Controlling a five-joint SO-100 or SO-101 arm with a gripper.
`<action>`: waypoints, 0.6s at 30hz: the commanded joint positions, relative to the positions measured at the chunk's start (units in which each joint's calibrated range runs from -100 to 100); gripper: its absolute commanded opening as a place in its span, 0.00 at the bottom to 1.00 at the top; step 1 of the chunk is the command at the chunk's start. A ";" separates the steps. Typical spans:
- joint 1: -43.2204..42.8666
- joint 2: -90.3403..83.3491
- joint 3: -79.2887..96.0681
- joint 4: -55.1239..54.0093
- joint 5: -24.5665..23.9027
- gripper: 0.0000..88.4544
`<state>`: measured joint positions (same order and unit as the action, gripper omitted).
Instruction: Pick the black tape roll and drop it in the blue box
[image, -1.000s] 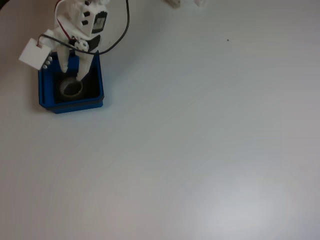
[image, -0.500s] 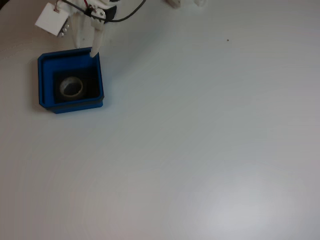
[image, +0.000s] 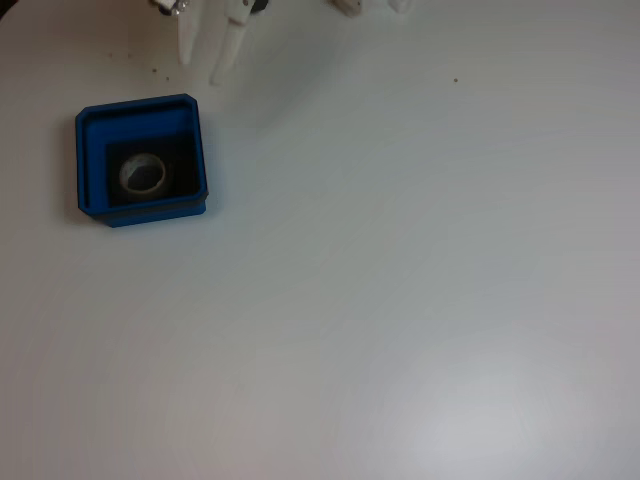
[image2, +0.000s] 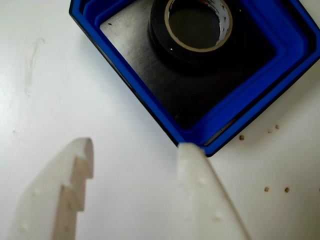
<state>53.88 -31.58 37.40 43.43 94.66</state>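
The black tape roll (image: 143, 175) (image2: 192, 31) lies flat on the black floor inside the blue box (image: 196, 150) (image2: 150, 95), its pale core facing up. In the fixed view the box sits at the upper left of the white table. My white gripper (image: 202, 70) hangs above the table just beyond the box's far right corner, open with nothing between its fingers. In the wrist view the gripper (image2: 136, 149) has its two white fingertips spread apart, one fingertip (image2: 192, 160) close to the box's corner.
Small brown specks (image2: 270, 131) dot the white table (image: 400, 300) beside the box. White arm parts (image: 350, 6) sit at the top edge of the fixed view.
My gripper has risen out of the box and pulled back toward the top edge of the fixed view. The tape roll stays lying in the box.
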 joint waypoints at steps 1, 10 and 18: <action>-0.20 -9.72 8.51 -3.25 -0.35 0.17; -0.20 -30.29 28.64 -3.83 0.00 0.17; -0.20 -46.76 43.01 -3.83 0.17 0.17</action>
<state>53.79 -72.57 76.95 40.72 94.66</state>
